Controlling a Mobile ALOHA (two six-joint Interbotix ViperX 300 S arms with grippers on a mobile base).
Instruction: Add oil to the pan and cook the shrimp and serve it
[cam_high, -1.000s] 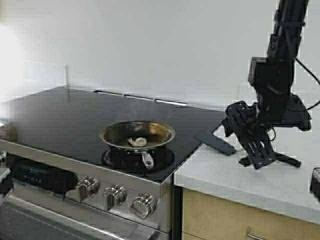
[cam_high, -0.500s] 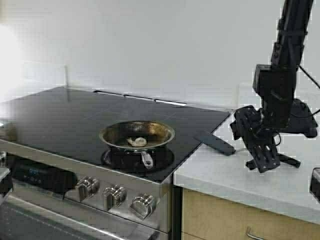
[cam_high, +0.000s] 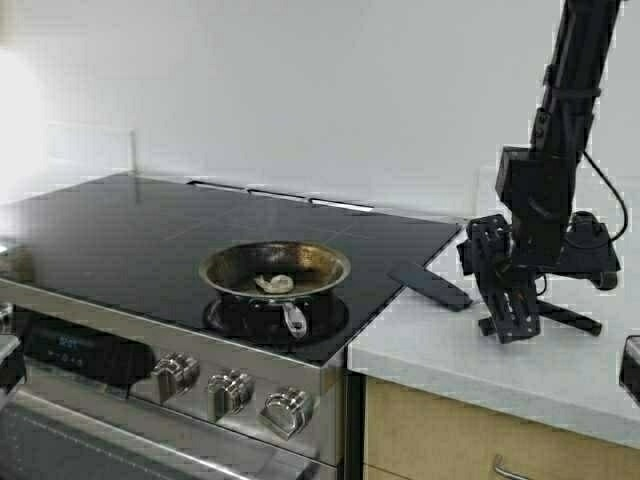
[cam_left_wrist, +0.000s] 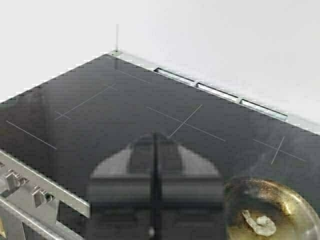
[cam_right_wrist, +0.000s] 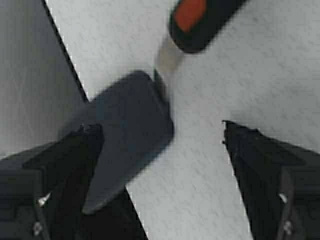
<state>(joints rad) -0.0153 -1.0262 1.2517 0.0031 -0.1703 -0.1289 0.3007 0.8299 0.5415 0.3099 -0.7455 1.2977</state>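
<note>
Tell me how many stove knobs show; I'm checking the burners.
5, in a row on the stove's front panel below the pan. More may be hidden.

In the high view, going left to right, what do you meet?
Stove knobs → pan with the shrimp inside → dark spatula on the counter edge → right gripper, fingers open, above the counter.

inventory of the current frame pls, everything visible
pan: 1, steel with browned inside, on the front burner
shrimp: 1, pale, inside the pan
stove: 1, black glass top, steel front
knobs: 5 seen, silver, stove front
spatula: 1, dark blade, blade over the counter edge
counter: 1, pale, right of the stove
left pincer: shut, above the stove
right pincer: open, over the counter by the spatula
</note>
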